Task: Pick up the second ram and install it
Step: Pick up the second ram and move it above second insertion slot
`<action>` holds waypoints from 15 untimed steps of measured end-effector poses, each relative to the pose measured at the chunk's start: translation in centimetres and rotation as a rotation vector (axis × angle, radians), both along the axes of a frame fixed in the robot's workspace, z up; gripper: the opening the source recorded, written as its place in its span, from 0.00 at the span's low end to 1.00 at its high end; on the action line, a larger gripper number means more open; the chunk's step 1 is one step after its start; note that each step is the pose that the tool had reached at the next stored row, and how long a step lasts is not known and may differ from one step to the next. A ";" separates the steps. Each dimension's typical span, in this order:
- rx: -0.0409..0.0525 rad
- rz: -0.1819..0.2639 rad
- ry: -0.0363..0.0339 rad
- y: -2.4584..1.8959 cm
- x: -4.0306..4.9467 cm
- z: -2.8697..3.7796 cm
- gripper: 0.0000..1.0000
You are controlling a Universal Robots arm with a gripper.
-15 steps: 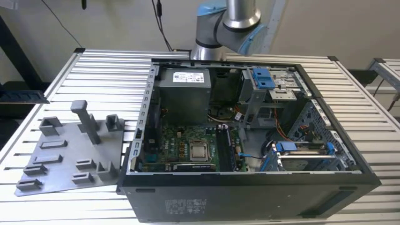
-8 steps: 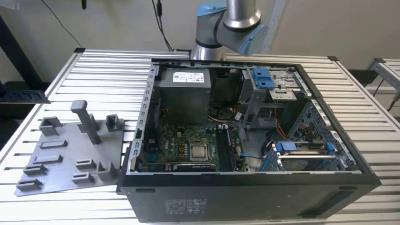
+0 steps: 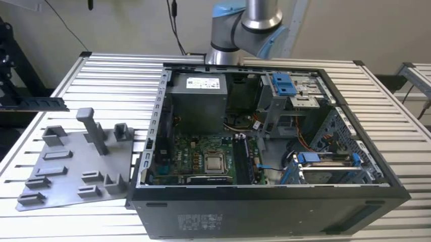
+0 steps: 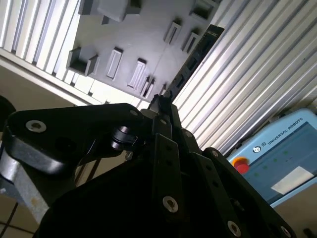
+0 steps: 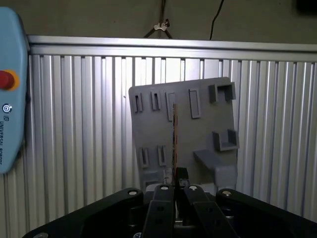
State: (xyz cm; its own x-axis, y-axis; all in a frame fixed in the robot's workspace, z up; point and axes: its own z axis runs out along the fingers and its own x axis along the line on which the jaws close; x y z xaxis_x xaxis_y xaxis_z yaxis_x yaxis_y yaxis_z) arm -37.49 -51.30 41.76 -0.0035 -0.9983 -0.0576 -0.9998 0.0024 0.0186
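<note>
Holding the second ram [image 5: 174, 139] — the tool [image 5: 174, 185] hangs clear of the tray [image 5: 203, 134].

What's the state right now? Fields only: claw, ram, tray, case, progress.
claw: shut on the second ram
ram pose: sticks out past the fingertips, edge-on in the first wrist view
ram location: far exterior view's left, outside the computer case
holder tray: flat on the slatted table, T-shaped post upright
computer case: open, lying on the exterior view's right of the tray, motherboard exposed
progress: ram picked up, not installed
</note>
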 end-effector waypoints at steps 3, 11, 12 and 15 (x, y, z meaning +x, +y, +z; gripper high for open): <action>0.0001 0.000 0.0000 0.00 1.02 0.00 0.14; 0.0000 0.000 -0.0001 0.15 3.46 0.00 0.14; 0.0001 0.000 0.0000 0.19 3.70 -0.01 0.14; -0.0001 0.000 0.0001 0.27 4.50 0.00 0.14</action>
